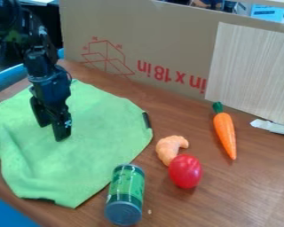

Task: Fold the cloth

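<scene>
So the green cloth (88, 146) is laid out over the left part of the table (227, 195), pretty much spread open, with some soft wrinkles toward its left side. It's got a dark patch on its right edge and another dark strip along its bottom edge. The black gripper (53, 132) hangs down over the upper left part of the cloth, and its 2 fingers (62, 128) are apart with a bit of a gap between the tips. Can't really tell if they touch the fabric

As for the other stuff, there's a green can (126, 188) lying on its side near the table's bottom edge, just beside the cloth's lower right side, with 1 round end facing the camera. Up and to the right of that you've got a red toy tomato (185, 171) and a curved orange toy shrimp (168, 150), right next to each other. The toy carrot (226, 133) is further right, green top pointing at the table's far edge. A big cardboard panel (168, 40) stands along that far edge with a wood-grain board (254, 71) up against it, and a torn white strip (274, 127) sits by the board's lower end
</scene>
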{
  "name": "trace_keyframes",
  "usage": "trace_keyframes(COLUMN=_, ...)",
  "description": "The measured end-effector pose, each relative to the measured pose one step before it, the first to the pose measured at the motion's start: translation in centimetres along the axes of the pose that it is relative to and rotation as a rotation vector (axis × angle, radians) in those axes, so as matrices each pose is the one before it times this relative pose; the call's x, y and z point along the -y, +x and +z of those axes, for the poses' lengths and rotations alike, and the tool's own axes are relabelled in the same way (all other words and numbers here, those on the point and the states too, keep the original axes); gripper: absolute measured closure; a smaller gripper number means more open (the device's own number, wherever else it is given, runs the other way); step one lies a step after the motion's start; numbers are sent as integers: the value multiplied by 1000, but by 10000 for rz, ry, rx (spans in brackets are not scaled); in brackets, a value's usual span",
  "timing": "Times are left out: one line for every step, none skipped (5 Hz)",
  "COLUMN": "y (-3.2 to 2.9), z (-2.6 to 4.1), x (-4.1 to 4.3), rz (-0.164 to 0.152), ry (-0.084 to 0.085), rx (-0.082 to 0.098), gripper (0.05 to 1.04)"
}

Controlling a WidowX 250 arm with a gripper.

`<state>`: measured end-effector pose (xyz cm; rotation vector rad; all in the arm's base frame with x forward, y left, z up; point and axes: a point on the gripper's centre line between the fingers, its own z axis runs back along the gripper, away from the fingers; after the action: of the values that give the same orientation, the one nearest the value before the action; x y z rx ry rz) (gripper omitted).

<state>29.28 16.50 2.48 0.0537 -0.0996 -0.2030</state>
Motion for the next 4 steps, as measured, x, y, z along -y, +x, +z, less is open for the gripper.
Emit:
trace_keyframes(y=739, z=-114, x=-910, rz=174, ry=127, rx=10, gripper=84)
trace_keyframes(y=817, z=-189, x=-695, rz=259, ry=34, rx=-8, gripper=84)
trace_keyframes(y=795, z=-176, x=-690, rz=439, ry=-27, rx=-18, gripper=84)
trace_keyframes(y=753, z=-257, x=-410, rz=597, ry=-170, rx=-237, gripper=84)
